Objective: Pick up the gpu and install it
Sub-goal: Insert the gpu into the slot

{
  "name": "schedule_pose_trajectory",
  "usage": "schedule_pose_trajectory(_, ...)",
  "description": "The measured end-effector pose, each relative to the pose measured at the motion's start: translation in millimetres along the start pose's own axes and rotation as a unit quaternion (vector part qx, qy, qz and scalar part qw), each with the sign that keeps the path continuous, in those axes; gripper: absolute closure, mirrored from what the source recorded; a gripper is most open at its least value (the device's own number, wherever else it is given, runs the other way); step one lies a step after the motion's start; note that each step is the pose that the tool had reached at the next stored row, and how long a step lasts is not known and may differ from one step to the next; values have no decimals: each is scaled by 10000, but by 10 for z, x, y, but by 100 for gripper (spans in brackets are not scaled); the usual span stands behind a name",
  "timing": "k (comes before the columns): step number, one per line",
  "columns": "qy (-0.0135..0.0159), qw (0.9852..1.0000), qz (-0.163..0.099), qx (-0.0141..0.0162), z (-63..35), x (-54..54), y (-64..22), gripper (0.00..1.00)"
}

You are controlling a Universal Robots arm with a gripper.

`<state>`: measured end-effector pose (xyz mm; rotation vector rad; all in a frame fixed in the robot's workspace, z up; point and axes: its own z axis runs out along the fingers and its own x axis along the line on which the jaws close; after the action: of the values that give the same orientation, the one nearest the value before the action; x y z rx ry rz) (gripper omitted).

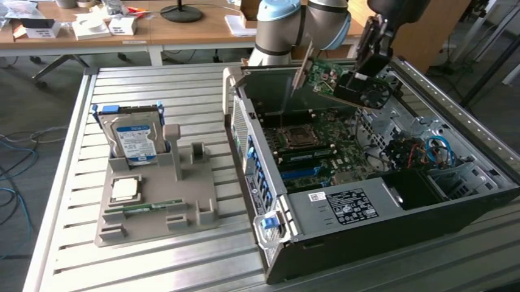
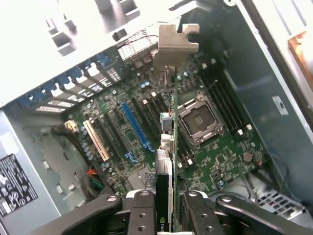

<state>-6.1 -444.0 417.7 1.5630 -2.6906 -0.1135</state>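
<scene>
A grey-and-blue arm (image 1: 284,27) is seen at one o'clock in the exterior view, the wrist angled down toward seven o'clock. The gripper (image 1: 363,70) is clamped, black fingers (image 2: 142,210) pressed on the gpu (image 2: 165,171).

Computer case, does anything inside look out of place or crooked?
The gpu hangs tilted above the motherboard, clamped in the gripper and seated in no slot. The CPU socket looks empty. Nothing looks spilled or damaged.
</scene>
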Motion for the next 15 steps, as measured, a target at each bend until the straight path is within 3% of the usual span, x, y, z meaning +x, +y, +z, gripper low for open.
schedule_pose_trajectory(4,26,9995,-325,-4,6,0,0,74)
schedule_pose_trajectory(8,51,9979,-638,-7,11,0,-1,74)
schedule_pose_trajectory(15,93,9929,-1190,-14,22,0,-2,74)
